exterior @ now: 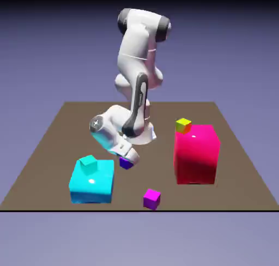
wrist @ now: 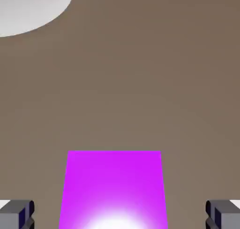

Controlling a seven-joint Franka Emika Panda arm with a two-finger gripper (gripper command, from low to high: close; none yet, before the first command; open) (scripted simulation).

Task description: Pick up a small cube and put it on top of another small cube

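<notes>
Gripper: we see its fingers spread wide, empty.
Purple cube: we see it between the fingertips, touching neither, on the counter.
Teal cube: beside the gripper, atop the big teal block.

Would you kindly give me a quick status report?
Gripper open, straddling small violet cube. Not gripped yet. Tiny cyan cube waits atop large cyan block. Nothing blocking.

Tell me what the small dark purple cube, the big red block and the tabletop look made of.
Small dark purple cube: smooth, plastic-like; in the hand view a bright glare spot suggests gloss. Big red block: glossy, plastic-like, with a white highlight on top. Tabletop: flat matte brown, no grain or shine; material unclear.
</notes>
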